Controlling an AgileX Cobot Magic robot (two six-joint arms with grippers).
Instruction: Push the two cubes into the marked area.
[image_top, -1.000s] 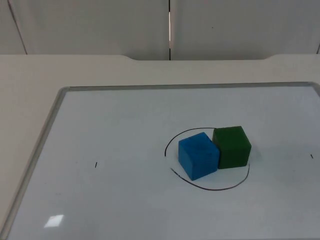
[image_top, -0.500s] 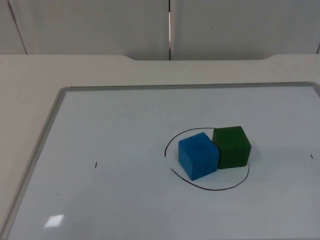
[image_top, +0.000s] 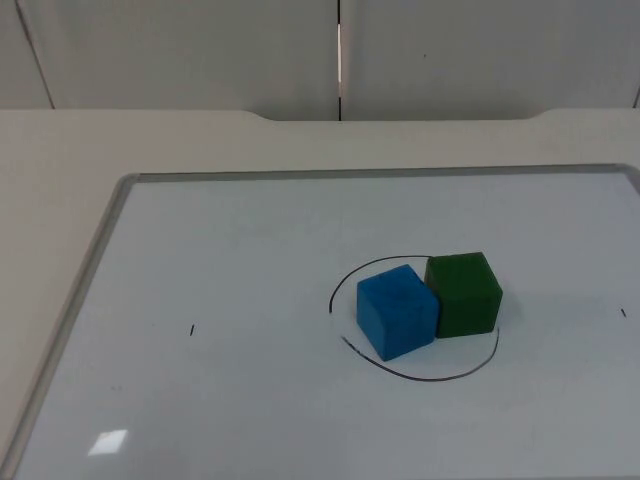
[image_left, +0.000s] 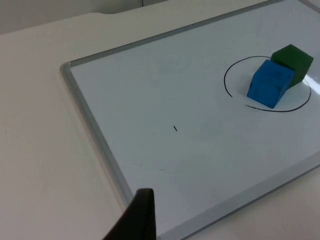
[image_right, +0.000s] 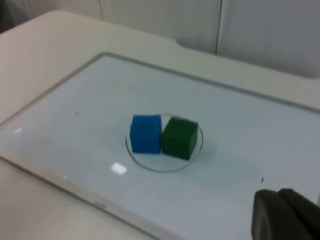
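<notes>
change: none over the last 1 s, 2 cubes unmoved, task looks done | blue cube (image_top: 397, 311) touching green cube (image_top: 463, 294), both inside drawn ring (image_top: 420, 377) | matte, sharp-edged blocks on glossy whiteboard (image_top: 200, 250), metal rim | left gripper (image_left: 136, 220), right gripper (image_right: 285, 215) hang back; finger gap cannot be told

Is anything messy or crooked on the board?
Nothing broken or spilled. The blue cube sits a bit twisted against the green cube, touching it. Both stand in the drawn ring, though the green one sits at its edge, and the ring has gaps in its line.
</notes>
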